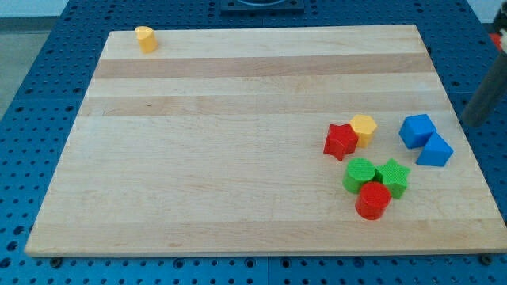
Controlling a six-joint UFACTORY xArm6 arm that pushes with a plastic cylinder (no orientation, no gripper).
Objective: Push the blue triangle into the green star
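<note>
The blue triangle [435,150] lies near the board's right edge, touching a blue cube [417,130] on its upper left. The green star [393,176] sits to the lower left of the triangle, a small gap apart. It is pressed between a green round block [360,175] and a red round block [372,201]. My rod shows blurred at the view's right edge. My tip [474,121] is to the upper right of the blue triangle, just past the board's right edge, touching no block.
A red star [341,141] and a yellow block [364,127] touch each other, up and left of the green pair. Another yellow block [145,38] sits at the board's top left corner. The wooden board [238,158] rests on a blue perforated table.
</note>
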